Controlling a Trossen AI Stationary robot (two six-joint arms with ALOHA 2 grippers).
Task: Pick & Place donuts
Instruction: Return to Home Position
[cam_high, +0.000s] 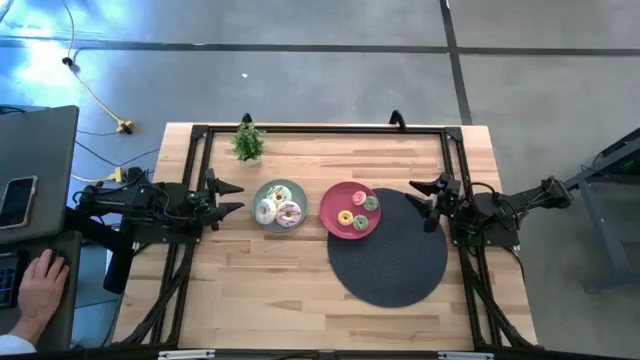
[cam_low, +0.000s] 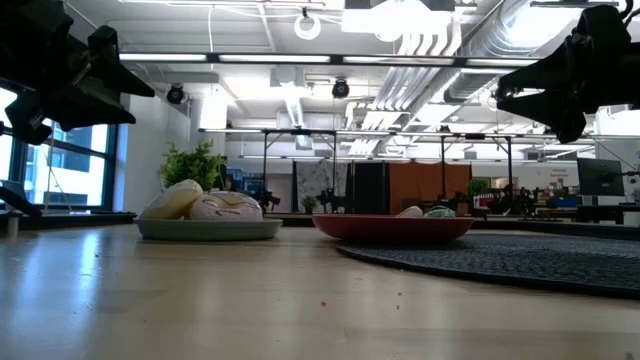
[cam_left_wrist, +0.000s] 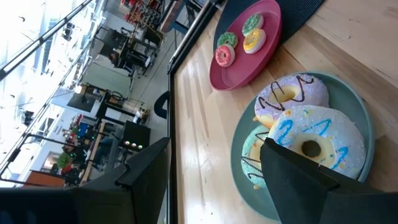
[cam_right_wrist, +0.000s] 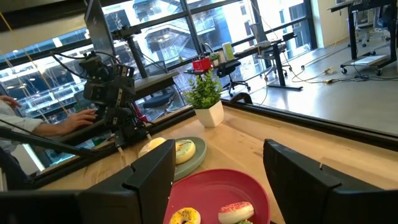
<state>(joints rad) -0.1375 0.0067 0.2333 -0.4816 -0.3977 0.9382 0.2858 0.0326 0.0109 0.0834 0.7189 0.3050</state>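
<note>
On the counter (cam_high: 300, 310), left of centre, a grey-green plate (cam_low: 205, 230) is set, loaded with three large donuts. The pale green donut (cam_high: 281, 194) is on the far side, the white donut (cam_high: 266, 211) near-left and the pink donut (cam_high: 290, 214) near-right, all packed together. Just right of it, not touching it, a pink plate (cam_high: 332, 203) is placed, with its near right edge laid over the rim of a black round mat (cam_high: 390, 270). Small donuts are carried on the pink plate: a yellow small donut (cam_left_wrist: 254, 42), a pink small donut (cam_left_wrist: 224, 56) and two green small donuts (cam_left_wrist: 227, 38), grouped close together. A potted plant (cam_high: 248, 142) is stood at the far edge, beyond the grey-green plate.

The left gripper (cam_high: 238, 198) is held above the counter just left of the grey-green plate, pointed right at it. Its jaws are released and spread wide, with nothing between them. The right gripper (cam_high: 414, 199) is held over the mat's far edge, pointed left toward the pink plate. Its jaws are released as well, with nothing gripped. No plate or donut is touched by either gripper.

A person's hand (cam_high: 42, 282) is seen off the counter at the near left, on a side desk.
</note>
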